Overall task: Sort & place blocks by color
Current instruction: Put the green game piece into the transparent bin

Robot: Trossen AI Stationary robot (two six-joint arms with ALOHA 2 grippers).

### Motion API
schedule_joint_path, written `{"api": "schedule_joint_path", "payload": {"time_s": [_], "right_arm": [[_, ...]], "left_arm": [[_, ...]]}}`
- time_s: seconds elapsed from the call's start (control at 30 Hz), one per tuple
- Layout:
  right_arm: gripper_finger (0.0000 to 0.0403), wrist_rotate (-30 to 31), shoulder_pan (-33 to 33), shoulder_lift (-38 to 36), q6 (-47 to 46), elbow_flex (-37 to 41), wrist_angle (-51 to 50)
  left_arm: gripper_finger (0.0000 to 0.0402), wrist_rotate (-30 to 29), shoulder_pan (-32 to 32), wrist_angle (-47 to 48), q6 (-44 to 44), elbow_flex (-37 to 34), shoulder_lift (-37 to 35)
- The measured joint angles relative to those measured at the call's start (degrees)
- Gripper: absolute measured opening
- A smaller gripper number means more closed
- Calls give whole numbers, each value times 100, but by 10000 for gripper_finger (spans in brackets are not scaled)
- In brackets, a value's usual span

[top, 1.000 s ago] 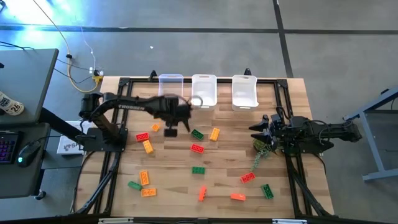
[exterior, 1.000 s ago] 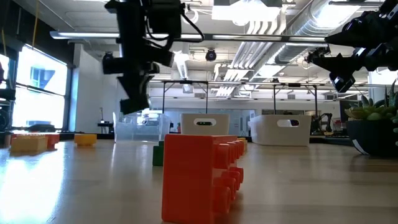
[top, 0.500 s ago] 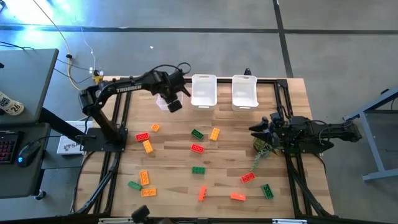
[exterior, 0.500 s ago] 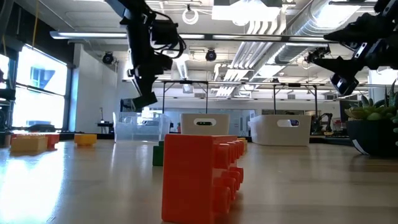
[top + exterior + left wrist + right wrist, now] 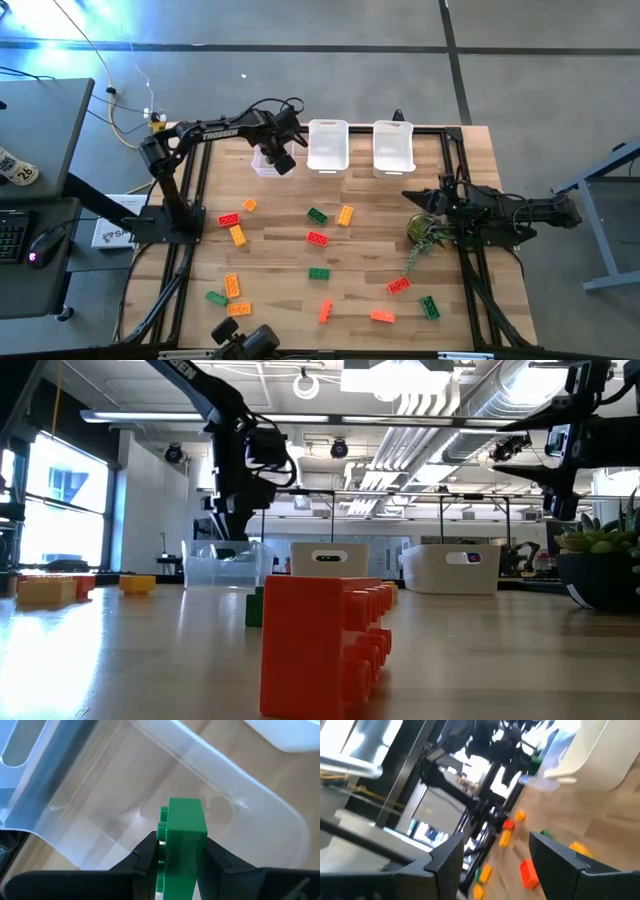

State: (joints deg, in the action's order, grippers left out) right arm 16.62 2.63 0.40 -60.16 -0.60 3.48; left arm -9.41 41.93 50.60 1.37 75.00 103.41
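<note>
My left gripper [image 5: 279, 162] is over the clear bin [image 5: 260, 165] at the table's far edge, shut on a green block [image 5: 183, 832]. The wrist view looks down past the block into that bin [image 5: 100, 795]. My right gripper [image 5: 413, 197] hangs open above the table's right side, next to the small plant [image 5: 424, 236], touching nothing. Several loose blocks lie flat on the table: a red one [image 5: 317, 238], green ones [image 5: 317, 215] [image 5: 319, 273], orange ones [image 5: 345, 215] [image 5: 238, 236], and others toward the near edge. My left gripper pinches the green block between its two fingers [image 5: 146, 859], which sit on the block's studded top and its underside. The fingers come from above, slanting down toward the far edge. The block is lifted clear, its free end sticking out past the fingertips over the bin.
Two white bins [image 5: 328, 146] [image 5: 393, 147] stand to the right of the clear one along the far edge. A red block [image 5: 320, 645] sits close in front of the low camera. A dark object [image 5: 246, 341] shows at the near edge. The table's middle right has bare wood.
My left gripper, still shut on the green block, has swung from above the table's middle toward the far edge and has come down over the clear bin, turning as it went. My right gripper has turned in place.
</note>
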Motion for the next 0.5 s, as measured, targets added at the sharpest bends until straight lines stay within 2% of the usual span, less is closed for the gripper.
{"api": "schedule_joint_path", "payload": {"time_s": [0.2,0.5], "right_arm": [[211,279,0,-2,-421,0,150],[210,177,0,-2,-578,0,208]], "left_arm": [[90,238,49,-122,-2,0,144],[118,279,122,-164,43,-2,204]]}}
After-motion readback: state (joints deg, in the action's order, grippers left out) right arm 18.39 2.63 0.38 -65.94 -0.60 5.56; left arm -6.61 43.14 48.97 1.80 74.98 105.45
